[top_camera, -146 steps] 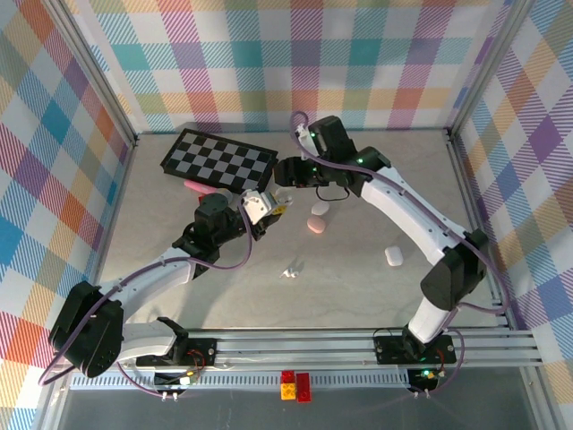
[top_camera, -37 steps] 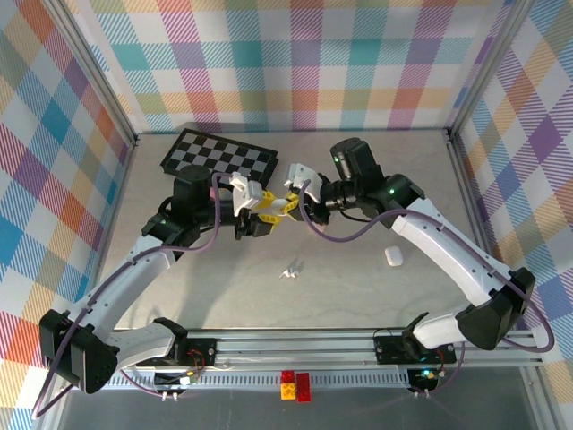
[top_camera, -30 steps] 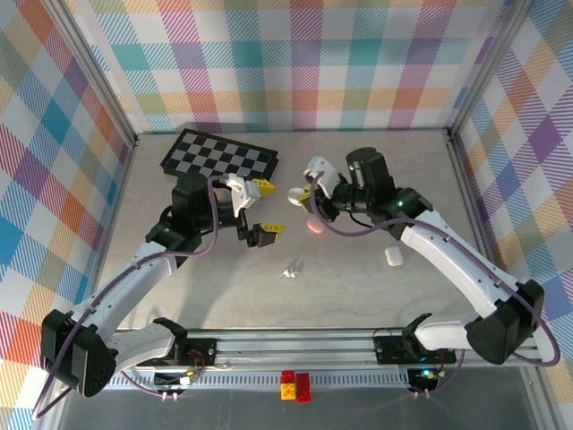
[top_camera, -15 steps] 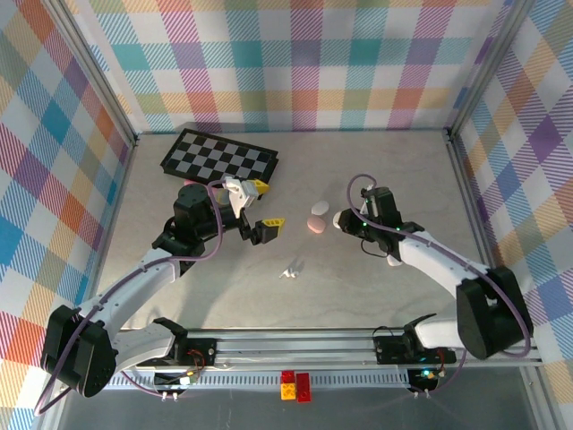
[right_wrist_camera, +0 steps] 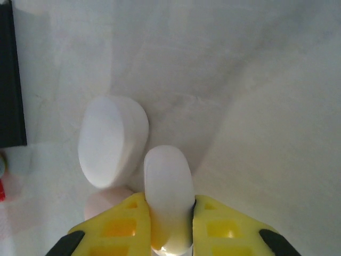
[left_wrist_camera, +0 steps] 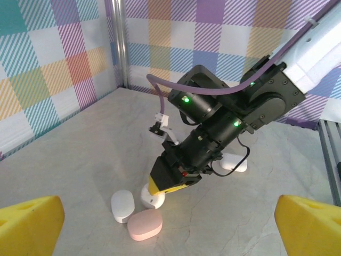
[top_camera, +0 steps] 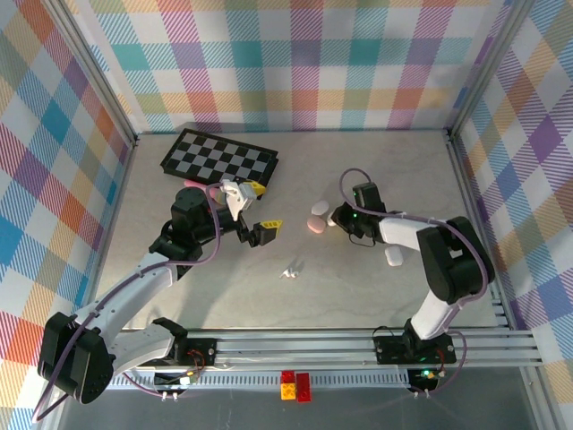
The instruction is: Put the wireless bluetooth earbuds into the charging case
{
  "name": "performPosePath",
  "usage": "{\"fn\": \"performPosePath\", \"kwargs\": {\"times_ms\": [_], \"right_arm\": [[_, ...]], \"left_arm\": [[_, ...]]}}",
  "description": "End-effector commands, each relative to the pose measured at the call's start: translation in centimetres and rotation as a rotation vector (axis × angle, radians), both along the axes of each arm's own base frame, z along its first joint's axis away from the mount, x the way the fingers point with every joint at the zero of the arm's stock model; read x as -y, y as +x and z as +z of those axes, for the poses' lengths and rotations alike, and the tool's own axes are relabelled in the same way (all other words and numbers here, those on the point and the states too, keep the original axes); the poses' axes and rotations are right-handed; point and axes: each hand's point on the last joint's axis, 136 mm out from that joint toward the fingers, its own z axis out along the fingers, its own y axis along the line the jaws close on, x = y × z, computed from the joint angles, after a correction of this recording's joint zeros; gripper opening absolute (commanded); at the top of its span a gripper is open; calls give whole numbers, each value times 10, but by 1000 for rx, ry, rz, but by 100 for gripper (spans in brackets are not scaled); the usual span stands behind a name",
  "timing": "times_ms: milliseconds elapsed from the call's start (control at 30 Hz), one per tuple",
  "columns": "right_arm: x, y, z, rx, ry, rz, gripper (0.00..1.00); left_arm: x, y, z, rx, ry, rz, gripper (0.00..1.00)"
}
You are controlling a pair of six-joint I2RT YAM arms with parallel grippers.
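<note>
Two grippers work over a grey table (top_camera: pixel 358 296). The left gripper (top_camera: pixel 261 206), left of centre, has its yellow fingers spread wide and holds nothing. The right gripper (right_wrist_camera: pixel 168 208) is clamped on a white pebble-shaped case (right_wrist_camera: pixel 166 170), just beside a second white case (right_wrist_camera: pixel 112 141) and a pink case (top_camera: pixel 314 225). The earbuds (top_camera: pixel 289 270) lie loose below centre, apart from both grippers.

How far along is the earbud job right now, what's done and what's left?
Done: nothing visibly inserted; small white earbuds lie loose on the table. In hand: the right gripper is shut on a white case, low beside a second white case and a pink case. The left gripper hangs open, empty. Left: picking up the earbuds and seating them in a case.
</note>
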Motion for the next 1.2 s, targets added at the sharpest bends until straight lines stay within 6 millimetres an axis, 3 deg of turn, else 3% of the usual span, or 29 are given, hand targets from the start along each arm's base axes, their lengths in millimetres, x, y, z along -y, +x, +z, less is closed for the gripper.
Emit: {"fn": "performPosePath", "kwargs": {"times_ms": [0, 167, 233, 367, 500, 633, 767, 900, 1033, 1167], "right_arm": [[-9, 17, 5, 30, 24, 24, 16], [-3, 18, 0, 15, -29, 34, 44], [1, 16, 8, 31, -70, 50, 56], [21, 7, 30, 68, -204, 76, 69], [56, -17, 47, 56, -388, 66, 77], [110, -51, 51, -27, -594, -37, 90], [145, -79, 45, -86, -573, -144, 92], [158, -94, 29, -124, -469, -205, 95], [155, -98, 5, -180, -338, -204, 96], [144, -100, -7, -205, -292, -155, 94]], "left_arm": [[-3, -3, 0, 19, 11, 5, 100], [-5, 0, -3, 13, 20, 23, 100], [-6, 2, -3, 13, 20, 35, 100], [-5, 4, -4, 5, 19, 42, 100], [-4, 5, -6, -4, 24, 35, 100], [-5, 7, -4, 2, 20, 48, 100], [-3, 8, -4, 0, 23, 35, 100], [-1, 9, -3, -3, 20, 29, 100], [0, 10, -2, 3, 14, 28, 100], [0, 11, -3, 3, 15, 29, 100]]}}
